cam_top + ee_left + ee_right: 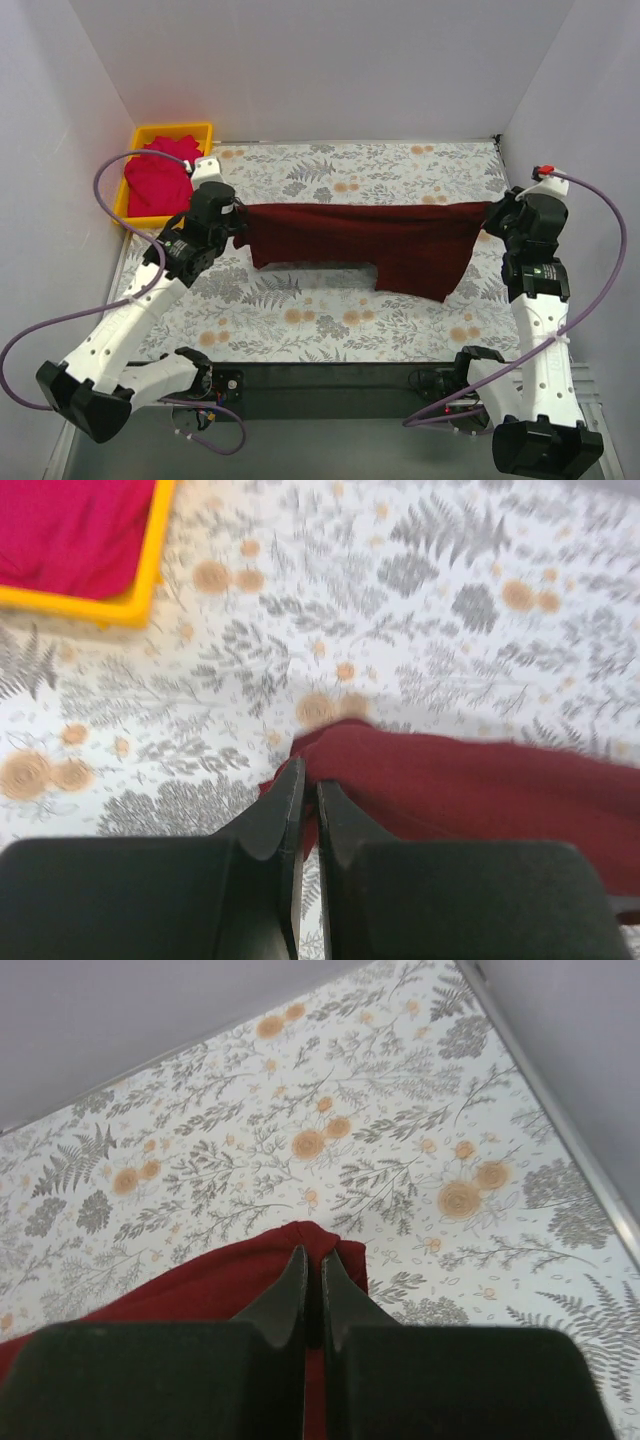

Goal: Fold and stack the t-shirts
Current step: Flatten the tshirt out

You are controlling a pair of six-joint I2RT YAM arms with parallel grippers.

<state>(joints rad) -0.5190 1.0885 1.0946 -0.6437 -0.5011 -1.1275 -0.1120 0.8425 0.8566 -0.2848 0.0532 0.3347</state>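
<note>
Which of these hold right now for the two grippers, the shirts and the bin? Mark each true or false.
1. The left gripper is shut on one end of the maroon t-shirt. True.
2. The right gripper is open and clear of the cloth. False: it is shut on the shirt's other end.
3. The pinkish-red t-shirt lies in the yellow bin. True.
4. The maroon t-shirt is folded into a compact stack. False: it is stretched out between the two grippers.
5. The yellow bin sits at the far right corner. False: it is at the far left corner.
</note>
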